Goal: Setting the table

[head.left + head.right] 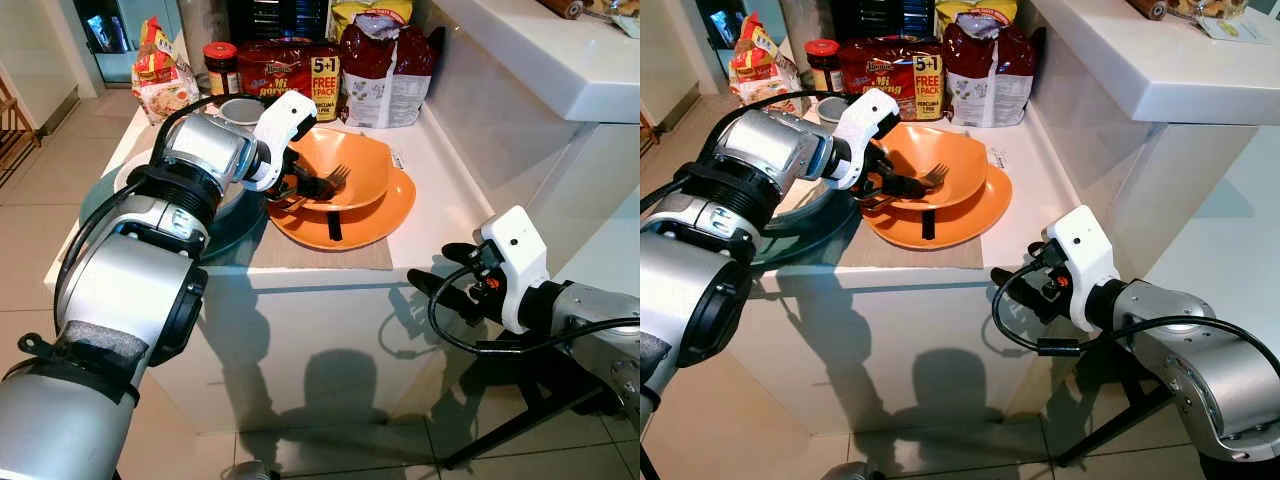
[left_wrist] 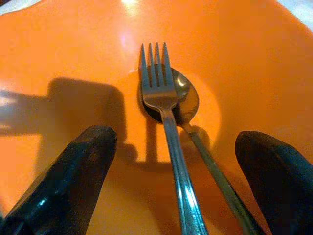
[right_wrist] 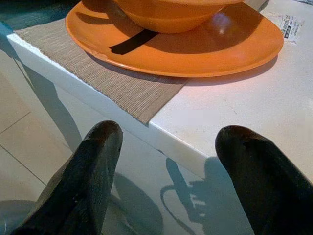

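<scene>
Steel fork [image 2: 161, 93] and spoon [image 2: 185, 100] lie in orange bowl [image 1: 345, 165] on orange plate [image 1: 385, 215], woven mat [image 1: 290, 252], white table [image 1: 440, 190]; left gripper [image 2: 171, 161] jaws open astride both handles; right gripper [image 3: 166, 161] open at table's five o'clock; cutlery seemingly unplaced.

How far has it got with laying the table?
Done: an orange bowl sits on an orange plate on a placemat. In hand: the left gripper is open around a fork and spoon lying in the bowl. Left: setting them beside the plate. The right gripper waits just off the counter edge.
</scene>
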Controlling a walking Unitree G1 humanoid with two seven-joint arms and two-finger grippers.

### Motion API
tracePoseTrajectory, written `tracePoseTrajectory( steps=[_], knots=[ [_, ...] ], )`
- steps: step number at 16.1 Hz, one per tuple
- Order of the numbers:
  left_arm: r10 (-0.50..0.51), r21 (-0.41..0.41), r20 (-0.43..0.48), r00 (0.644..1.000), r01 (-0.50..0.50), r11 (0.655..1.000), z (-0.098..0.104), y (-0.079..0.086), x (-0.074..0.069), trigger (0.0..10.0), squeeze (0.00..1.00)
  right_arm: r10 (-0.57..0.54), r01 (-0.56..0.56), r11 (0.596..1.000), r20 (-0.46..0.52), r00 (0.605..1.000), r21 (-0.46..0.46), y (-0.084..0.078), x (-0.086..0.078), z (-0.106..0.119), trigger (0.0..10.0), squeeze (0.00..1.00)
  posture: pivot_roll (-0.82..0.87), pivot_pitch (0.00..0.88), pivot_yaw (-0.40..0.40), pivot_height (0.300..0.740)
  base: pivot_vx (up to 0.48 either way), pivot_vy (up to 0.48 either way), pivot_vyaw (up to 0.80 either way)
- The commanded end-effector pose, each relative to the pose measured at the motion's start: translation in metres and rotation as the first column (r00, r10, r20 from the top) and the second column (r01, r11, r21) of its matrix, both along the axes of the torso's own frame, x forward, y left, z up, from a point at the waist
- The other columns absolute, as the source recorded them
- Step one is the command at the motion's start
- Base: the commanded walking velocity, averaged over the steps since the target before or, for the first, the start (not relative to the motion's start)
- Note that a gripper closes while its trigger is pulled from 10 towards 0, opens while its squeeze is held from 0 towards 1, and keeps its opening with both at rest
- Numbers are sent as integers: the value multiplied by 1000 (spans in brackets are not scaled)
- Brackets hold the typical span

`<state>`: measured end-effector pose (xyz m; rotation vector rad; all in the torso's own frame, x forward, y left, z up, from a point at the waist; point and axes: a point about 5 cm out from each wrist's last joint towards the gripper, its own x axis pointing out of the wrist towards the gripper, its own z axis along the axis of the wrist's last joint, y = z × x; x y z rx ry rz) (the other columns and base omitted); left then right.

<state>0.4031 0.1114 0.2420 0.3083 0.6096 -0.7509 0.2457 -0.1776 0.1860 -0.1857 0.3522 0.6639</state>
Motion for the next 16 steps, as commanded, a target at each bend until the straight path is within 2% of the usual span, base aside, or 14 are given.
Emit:
tracePoseTrajectory(
  steps=[1,3,4,5,6,7,8,9,16],
  knots=[
    [8,29,-5,1000,-8,1000,-2,1,0,10000,0,-2,3,1000,19,1000,-14,-2,-1,3,10000,0,-11,0,-18,740,0,0,0],
    [11,30,-28,1000,-10,1000,-6,1,-1,10000,0,-4,4,1000,18,1000,-15,-2,-1,3,10000,0,-11,0,-18,740,0,0,0],
    [9,35,-34,999,-8,999,-8,1,-1,7843,0,-4,5,1000,19,1000,-15,-3,-1,3,10000,0,-12,0,-17,740,0,0,0],
    [8,44,-42,999,-6,999,-10,1,-1,4431,0,-5,6,1000,18,1000,-16,-3,-1,3,10000,0,-11,0,-18,740,0,0,0],
    [6,50,-51,999,-3,999,-12,1,-2,3412,0,-6,6,1000,18,1000,-17,-3,-1,3,10000,0,-12,0,-16,740,0,0,0],
    [5,50,-54,999,-2,999,-12,1,-2,3412,0,-6,6,1000,18,1000,-17,-3,-1,3,10000,0,-12,0,-16,740,0,0,0],
    [3,55,-55,998,0,999,-13,1,-2,2941,0,-6,7,1000,18,1000,-16,-3,-1,3,10000,0,-12,0,-16,740,0,0,0],
    [0,55,-56,998,3,998,-13,1,-2,0,0,-9,9,1000,19,1000,-17,-3,-1,3,10000,0,-12,0,-15,740,0,0,0],
    [-18,87,-33,999,21,996,-12,0,-1,0,0,-11,11,1000,20,1000,-17,-3,-1,3,10000,0,-12,0,-14,740,0,0,0]
  ],
)
